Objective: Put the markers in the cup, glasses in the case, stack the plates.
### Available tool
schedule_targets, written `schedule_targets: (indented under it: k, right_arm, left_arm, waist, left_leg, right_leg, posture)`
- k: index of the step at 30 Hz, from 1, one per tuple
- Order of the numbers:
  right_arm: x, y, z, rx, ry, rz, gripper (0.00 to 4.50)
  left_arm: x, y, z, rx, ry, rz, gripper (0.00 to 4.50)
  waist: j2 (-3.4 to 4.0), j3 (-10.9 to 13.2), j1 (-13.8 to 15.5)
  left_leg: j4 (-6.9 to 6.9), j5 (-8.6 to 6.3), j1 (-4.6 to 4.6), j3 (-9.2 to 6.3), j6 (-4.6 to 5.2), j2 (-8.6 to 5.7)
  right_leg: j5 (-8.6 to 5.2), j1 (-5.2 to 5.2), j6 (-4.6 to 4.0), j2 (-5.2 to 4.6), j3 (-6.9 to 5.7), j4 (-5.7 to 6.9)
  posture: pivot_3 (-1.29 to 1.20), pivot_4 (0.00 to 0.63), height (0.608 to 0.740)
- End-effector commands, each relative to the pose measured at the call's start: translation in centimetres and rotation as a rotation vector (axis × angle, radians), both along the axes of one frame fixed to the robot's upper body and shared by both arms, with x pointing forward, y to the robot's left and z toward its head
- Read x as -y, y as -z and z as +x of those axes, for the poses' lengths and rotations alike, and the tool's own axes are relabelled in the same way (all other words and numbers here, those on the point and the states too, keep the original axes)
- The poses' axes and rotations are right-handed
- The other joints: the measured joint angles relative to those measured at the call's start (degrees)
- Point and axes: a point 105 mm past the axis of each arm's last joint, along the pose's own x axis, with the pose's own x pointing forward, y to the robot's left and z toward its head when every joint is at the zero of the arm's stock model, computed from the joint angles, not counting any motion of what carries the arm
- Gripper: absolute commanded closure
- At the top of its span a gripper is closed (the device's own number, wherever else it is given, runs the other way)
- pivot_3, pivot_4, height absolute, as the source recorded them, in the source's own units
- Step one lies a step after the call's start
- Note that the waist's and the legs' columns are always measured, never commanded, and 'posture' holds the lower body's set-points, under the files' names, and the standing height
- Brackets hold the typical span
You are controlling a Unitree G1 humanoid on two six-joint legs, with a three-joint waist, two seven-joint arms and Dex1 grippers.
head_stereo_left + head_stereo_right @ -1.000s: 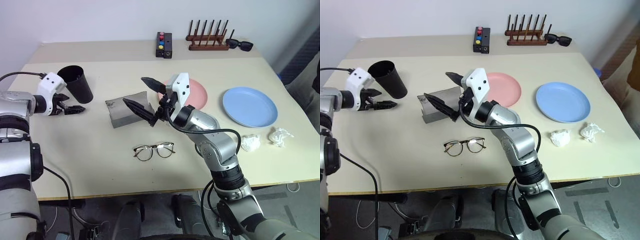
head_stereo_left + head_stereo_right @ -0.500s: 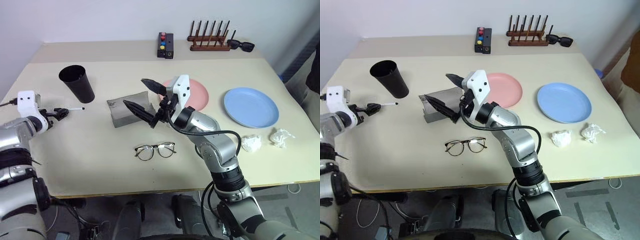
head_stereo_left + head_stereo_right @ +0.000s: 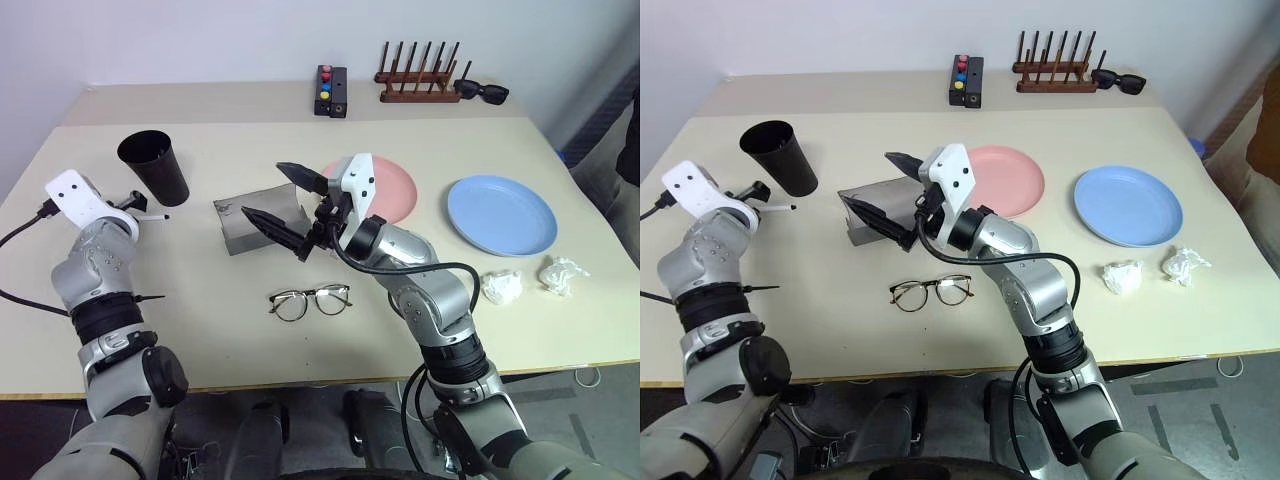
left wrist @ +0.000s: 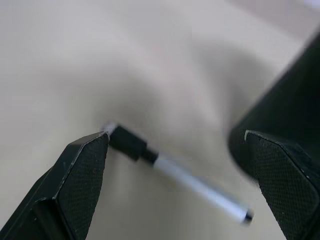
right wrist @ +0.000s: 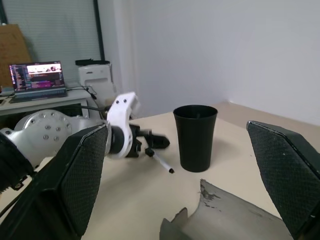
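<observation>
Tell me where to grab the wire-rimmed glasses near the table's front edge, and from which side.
Probably best to take the glasses at the bridge between the lenses, coming straight down from above, one finger either side of the frame. They lie low on the table, the wire rims are thin, and the bridge keeps the fingers off the lenses.

both arms raised over the table, jaws wide.

the left gripper [image 3: 130, 205] sits low at the robot's left, its arm folded up from the elbow and the white wrist block tilted outward; its two black fingers [image 4: 80, 175] stand far apart. the right gripper [image 3: 285, 205] is held higher near the middle, forearm rising from lower right, white wrist on top, its fingers [image 3: 272, 228] spread wide and aimed toward the robot's left.
</observation>
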Motion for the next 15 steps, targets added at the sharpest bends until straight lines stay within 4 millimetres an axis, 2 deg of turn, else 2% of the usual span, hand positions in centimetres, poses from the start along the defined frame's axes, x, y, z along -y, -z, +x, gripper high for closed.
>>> schedule_targets:
  k: [1,5,10,15]
  right_arm:
    - [0.0,-0.7,-0.5,0.027,-0.009,0.023,0.0]
    - [0.3,-0.5,-0.4,0.024,0.008,0.023,0.0]
    - [0.6,-0.5,-0.4,0.024,0.021,0.024,0.0]
    - [0.6,-0.5,-0.5,0.024,0.024,0.024,0.0]
  left_arm:
    - [-0.3,-1.3,0.5,0.054,-0.071,-0.016,0.05]
    - [0.3,-0.3,1.3,-0.023,-0.169,-0.099,0.05]
    - [0.8,1.1,1.8,-0.147,-0.213,-0.146,0.05]
    - [0.9,2.3,1.4,-0.287,-0.271,-0.172,0.05]
  waist:
    - [0.0,0.0,0.0]
    - [-0.01,0.0,0.4]
    - [-0.01,0.0,0.3]
    - [-0.01,0.0,0.1]
  left_leg:
    - [0.0,0.0,0.0,0.0,0.0,-0.01]
    - [0.01,0.01,-0.02,0.01,-0.01,-0.05]
    - [0.02,0.01,-0.02,0.01,-0.02,-0.09]
    - [0.01,0.01,0.0,0.01,-0.02,-0.09]
  right_leg:
    - [0.0,0.01,0.0,0.0,0.01,-0.01]
    - [0.0,0.03,0.0,0.0,-0.04,-0.03]
    - [0.0,0.06,0.01,0.01,-0.07,-0.05]
    - [0.0,0.06,0.02,0.02,-0.07,-0.04]
  posture:
    - [0.0,0.15,0.735]
    - [0.0,0.15,0.735]
    - [0.0,0.15,0.735]
    - [0.0,0.15,0.735]
